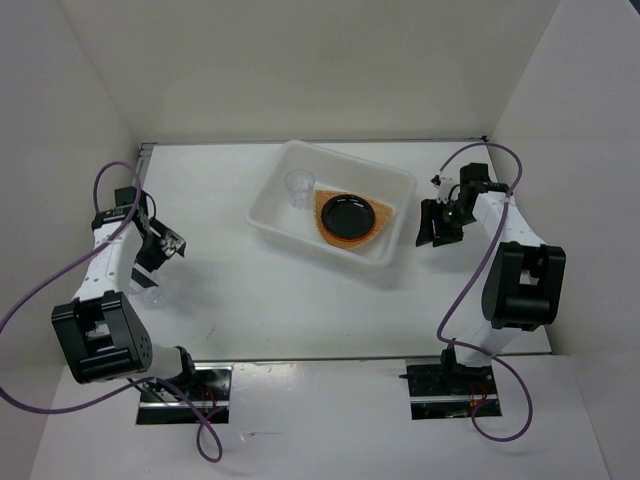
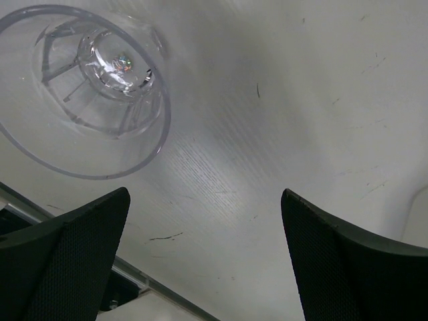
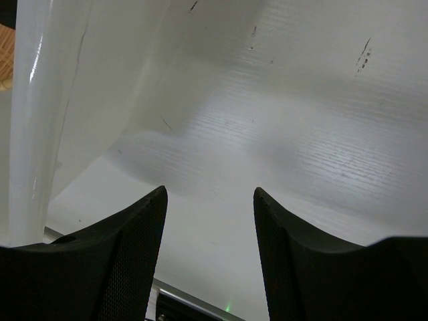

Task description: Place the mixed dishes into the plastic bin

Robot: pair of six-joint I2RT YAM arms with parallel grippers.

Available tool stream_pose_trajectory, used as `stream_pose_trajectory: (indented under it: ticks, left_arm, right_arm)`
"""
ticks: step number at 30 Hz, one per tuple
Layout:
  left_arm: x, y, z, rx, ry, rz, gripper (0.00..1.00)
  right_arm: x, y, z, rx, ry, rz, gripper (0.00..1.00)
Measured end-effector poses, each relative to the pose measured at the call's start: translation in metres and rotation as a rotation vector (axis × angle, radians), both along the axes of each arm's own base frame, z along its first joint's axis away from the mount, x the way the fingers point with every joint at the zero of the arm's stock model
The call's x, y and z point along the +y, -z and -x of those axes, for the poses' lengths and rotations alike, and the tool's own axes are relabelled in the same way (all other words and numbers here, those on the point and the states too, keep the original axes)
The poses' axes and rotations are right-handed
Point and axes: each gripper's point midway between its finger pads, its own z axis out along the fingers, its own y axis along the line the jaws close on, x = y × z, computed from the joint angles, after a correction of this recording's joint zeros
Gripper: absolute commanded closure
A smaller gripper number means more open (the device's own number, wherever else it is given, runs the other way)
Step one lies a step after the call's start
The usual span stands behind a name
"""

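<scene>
The plastic bin point(image 1: 392, 182) stands at the table's middle back. In it lie the tan woven basket tray point(image 1: 372, 232), the glossy black plate point(image 1: 347, 212) on top of it, and one clear cup point(image 1: 298, 186) upright at the left. I cannot make out the orange plate on its own. The second clear cup point(image 2: 80, 87) stands on the table at the left point(image 1: 150, 290), just beside my left gripper point(image 2: 206, 200), which is open and empty point(image 1: 165, 245). My right gripper point(image 3: 208, 194) is open and empty beside the bin's right wall point(image 3: 40, 120), also in the top view point(image 1: 436, 225).
White walls enclose the table on the left, back and right. A metal strip point(image 1: 330, 358) runs along the table's near edge. Purple cables point(image 1: 30, 300) loop off both arms.
</scene>
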Motion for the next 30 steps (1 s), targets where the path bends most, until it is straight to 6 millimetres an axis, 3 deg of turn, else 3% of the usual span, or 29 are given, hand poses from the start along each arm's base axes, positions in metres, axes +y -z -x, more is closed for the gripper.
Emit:
stream_pose_trajectory:
  ticks: [7, 19, 23, 30]
  left_arm:
    - [0.011, 0.002, -0.008, 0.013, -0.007, -0.031, 0.00]
    - [0.038, -0.027, -0.030, -0.063, 0.006, -0.137, 0.00]
    - [0.042, -0.014, -0.030, -0.041, 0.014, -0.140, 0.00]
    - [0.041, 0.029, -0.027, 0.059, 0.045, -0.092, 0.11]
  right_arm:
    - [0.000, 0.000, 0.000, -0.001, -0.002, 0.002, 0.40]
    - [0.000, 0.001, 0.001, 0.001, -0.002, 0.002, 0.40]
    - [0.000, 0.001, 0.000, 0.001, -0.002, 0.002, 0.40]
    - [0.000, 0.001, 0.001, 0.001, -0.002, 0.002, 0.40]
